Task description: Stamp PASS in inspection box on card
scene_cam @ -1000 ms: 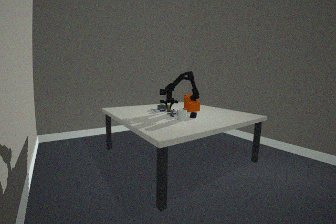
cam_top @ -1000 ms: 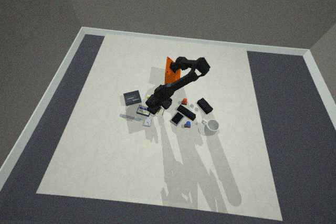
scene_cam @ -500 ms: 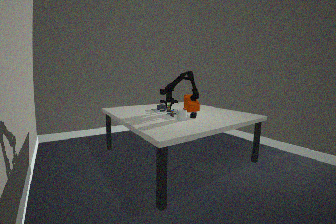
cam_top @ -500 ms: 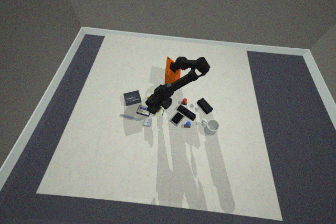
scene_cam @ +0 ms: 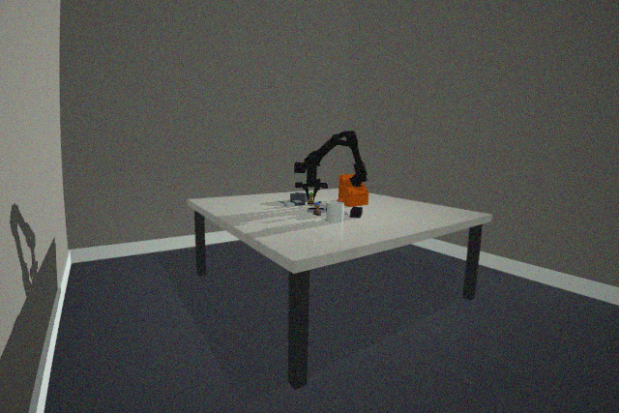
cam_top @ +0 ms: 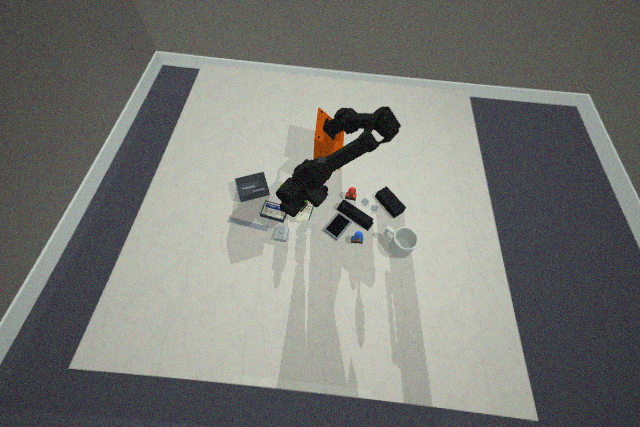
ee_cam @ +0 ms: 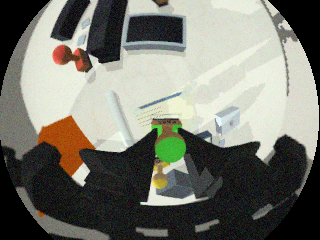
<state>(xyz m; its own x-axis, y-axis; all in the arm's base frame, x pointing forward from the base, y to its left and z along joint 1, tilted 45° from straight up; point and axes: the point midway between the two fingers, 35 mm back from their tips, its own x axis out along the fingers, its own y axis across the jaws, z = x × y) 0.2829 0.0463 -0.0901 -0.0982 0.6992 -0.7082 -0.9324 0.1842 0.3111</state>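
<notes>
My gripper (scene_cam: 310,199) (ee_cam: 167,131) points down, shut on the green-knobbed stamp (scene_cam: 310,194) (ee_cam: 170,149). The stamp's brown block, with dark lettering at its edge, is upright low over the pale yellow card (cam_top: 301,216) (ee_cam: 173,108); the frames do not show whether it touches. The card has a blue bar and fine printed lines. The inspection box cannot be made out, and the block and fingers hide part of the card. The black ink pad in a grey tray (cam_top: 337,226) (ee_cam: 155,30) lies open beside the card.
A red-knobbed stamp (cam_top: 351,193) (ee_cam: 62,55), blue-knobbed stamp (cam_top: 357,237), yellow-knobbed stamp (ee_cam: 160,180), two black blocks (cam_top: 390,201) (cam_top: 355,214), a dark grey box (cam_top: 251,186), a framed label-like item (cam_top: 272,210) and a white mug (cam_top: 404,239) (scene_cam: 335,212) stand around.
</notes>
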